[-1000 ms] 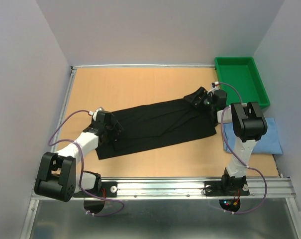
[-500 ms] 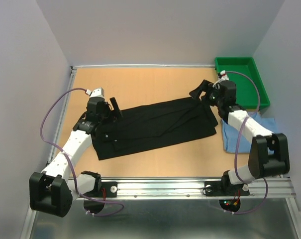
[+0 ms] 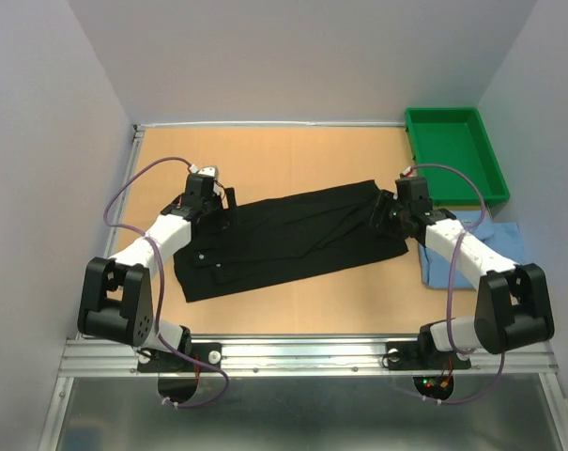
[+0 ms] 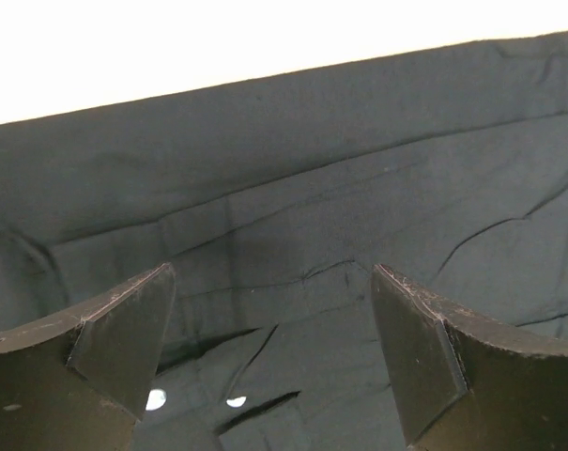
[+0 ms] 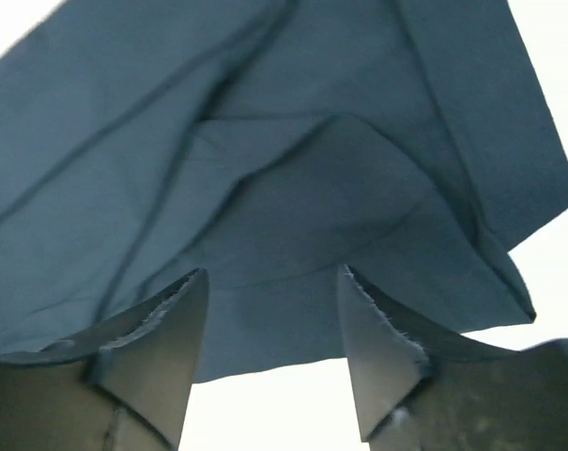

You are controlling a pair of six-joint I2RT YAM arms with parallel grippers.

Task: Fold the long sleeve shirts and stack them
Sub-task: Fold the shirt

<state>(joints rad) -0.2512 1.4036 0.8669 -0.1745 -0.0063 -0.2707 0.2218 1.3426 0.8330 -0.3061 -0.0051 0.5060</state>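
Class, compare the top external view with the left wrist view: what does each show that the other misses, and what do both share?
Only the top view: the green tray, the light blue shirt, the right hand and the whole black shirt. Only the left wrist view: fine creases and two white buttons close up. Both: the black shirt and the open left hand.
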